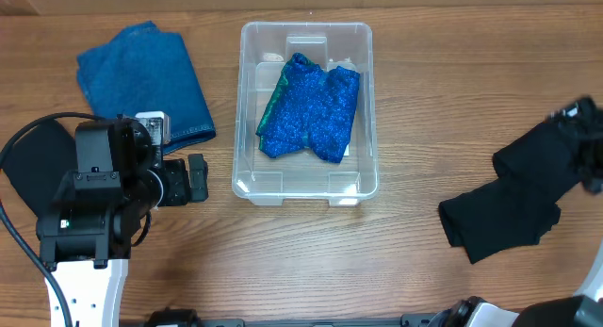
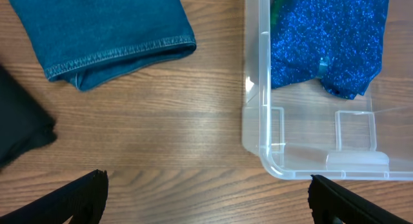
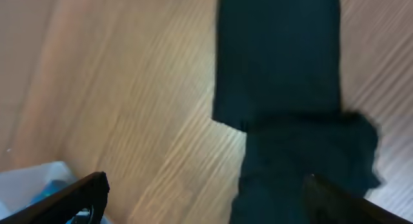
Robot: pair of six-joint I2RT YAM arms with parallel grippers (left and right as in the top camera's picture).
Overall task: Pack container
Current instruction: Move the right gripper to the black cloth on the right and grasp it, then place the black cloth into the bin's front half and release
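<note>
One in, three out

One item lay inside the container (image 1: 303, 179), and that was the whole load: a blue sparkly cloth (image 1: 311, 108), crumpled lengthwise along the floor of the bin, with a sliver of green showing on its left edge. It filled the middle and far part of the container. The near end was bare clear plastic, with the moulded recesses plain to see through the wall. The container itself sat upright at the centre of the wooden table (image 1: 301, 261), its long side running away from the robot.

Off to the left, well clear of the bin, a folded denim cloth (image 1: 146, 82) rested flat on the wood with its stitched hem facing the robot. Nearer the robot on that side, a dark cloth (image 1: 28, 167) lay partly under the left arm.

The left gripper (image 2: 206, 182) hovered high, just beside the container's near left corner. Its jaws were spread wide and there was nothing at all between them, only table and that rounded corner of plastic.

Over on the right, a black cloth (image 1: 513, 200) sprawled on the table, well apart from the bin. The right gripper (image 3: 203, 185) hung above it, and the wrist view was blurred. The two fingers stood far apart, and the black cloth lay below and between them. No grip on it could be made out.
</note>
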